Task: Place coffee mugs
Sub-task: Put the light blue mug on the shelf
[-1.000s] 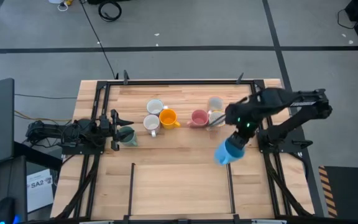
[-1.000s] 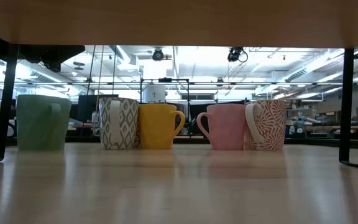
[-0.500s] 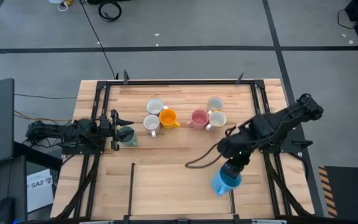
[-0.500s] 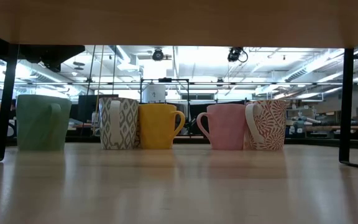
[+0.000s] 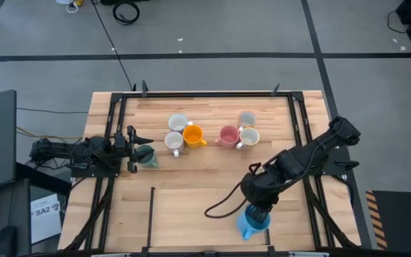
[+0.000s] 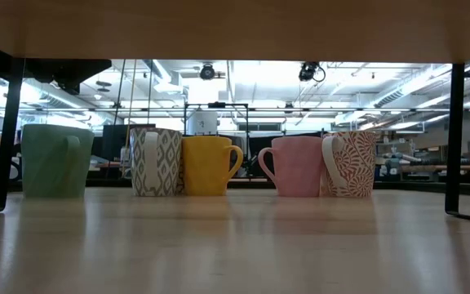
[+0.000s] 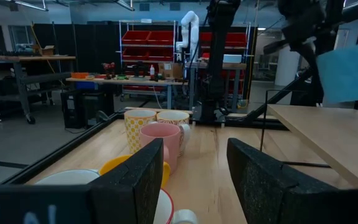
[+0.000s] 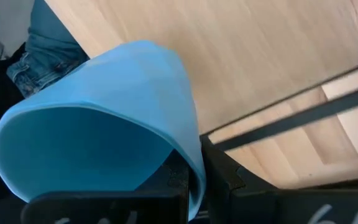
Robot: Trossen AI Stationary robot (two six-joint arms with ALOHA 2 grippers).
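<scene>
Wooden surface (image 5: 191, 185). Right claw (image 5: 257, 213) clamped on blue mug's (image 5: 252, 223) rim at near edge. Left claw (image 5: 131, 150) apart beside dark green mug (image 5: 147, 155), partly hidden. Floor paper (image 5: 45, 210) reads "SA2".

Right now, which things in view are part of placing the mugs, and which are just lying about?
Part of the job:
- blue mug, pinched by its rim in the right gripper
- orange mug, pink mug, green mug
- white mugs
- left gripper, open beside the green mug

Lying about:
- black cable on the floor
- paper sheet beside the table
</scene>
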